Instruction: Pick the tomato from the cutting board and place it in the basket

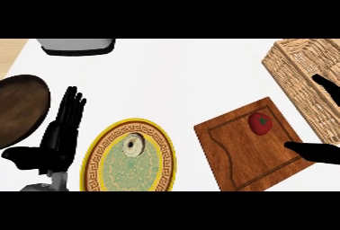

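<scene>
A red tomato (pixel 260 123) with a green stem lies on the far right part of the wooden cutting board (pixel 232 152). The woven basket (pixel 299 76) stands just behind and to the right of the board. My right hand (pixel 317 152) comes in from the right edge, open, its thumb lying over the board's right corner below the tomato and one finger (pixel 327 85) showing in front of the basket. It does not touch the tomato. My left hand (pixel 61 130) rests open at the left, fingers pointing up.
A yellow-rimmed green patterned plate (pixel 129 173) holding a small round pastry (pixel 133 145) sits between my hands. A dark brown wooden bowl (pixel 20 105) lies at the left edge. A grey object (pixel 76 46) stands at the far left of the white counter.
</scene>
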You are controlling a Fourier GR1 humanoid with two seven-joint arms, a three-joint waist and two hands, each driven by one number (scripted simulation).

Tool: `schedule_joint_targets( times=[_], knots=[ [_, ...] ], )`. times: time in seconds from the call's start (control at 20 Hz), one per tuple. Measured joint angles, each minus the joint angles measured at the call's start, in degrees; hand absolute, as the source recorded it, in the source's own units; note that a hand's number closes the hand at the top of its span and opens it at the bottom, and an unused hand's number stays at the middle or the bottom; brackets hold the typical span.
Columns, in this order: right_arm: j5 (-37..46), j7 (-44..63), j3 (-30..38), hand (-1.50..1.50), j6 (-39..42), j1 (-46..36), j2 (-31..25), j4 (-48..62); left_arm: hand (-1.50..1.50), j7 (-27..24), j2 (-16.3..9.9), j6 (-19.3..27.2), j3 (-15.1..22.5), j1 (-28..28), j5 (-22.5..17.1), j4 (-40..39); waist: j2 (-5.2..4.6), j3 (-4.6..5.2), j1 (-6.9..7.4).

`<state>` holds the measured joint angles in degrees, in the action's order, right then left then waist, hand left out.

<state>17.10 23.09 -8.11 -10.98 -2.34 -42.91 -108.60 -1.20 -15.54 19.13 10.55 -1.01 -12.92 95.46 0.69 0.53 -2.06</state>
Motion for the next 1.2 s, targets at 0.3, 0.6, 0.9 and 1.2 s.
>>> schedule_joint_targets(
  times=[0.3, 0.6, 0.9, 1.2],
  knots=[
    [-7.67, 17.07, 2.04, -1.5, 17.16, -4.31, -11.25, -8.09, 0.0, 0.82, -0.09, -0.36, -0.1, -1.01, 0.15, 0.18, -0.26, -0.16, 1.1],
    [-17.94, 31.24, 0.96, -1.5, 25.98, -12.34, -11.12, -12.43, 0.0, 0.85, 0.65, -1.34, 0.6, -0.72, 0.99, 0.63, -0.56, -0.35, 2.29],
    [-17.22, 32.88, -0.69, -1.5, 28.55, -15.7, -10.12, -9.12, 0.0, 0.62, 0.87, -3.13, -1.29, -1.16, 0.61, -0.36, -0.69, -0.43, 2.47],
    [-11.6, 32.41, -3.12, -1.5, 29.61, -14.35, -7.18, -6.4, 0.0, 0.04, 2.41, -3.21, -1.06, -0.42, 2.14, -0.2, -0.69, -0.48, 2.34]
  ],
)
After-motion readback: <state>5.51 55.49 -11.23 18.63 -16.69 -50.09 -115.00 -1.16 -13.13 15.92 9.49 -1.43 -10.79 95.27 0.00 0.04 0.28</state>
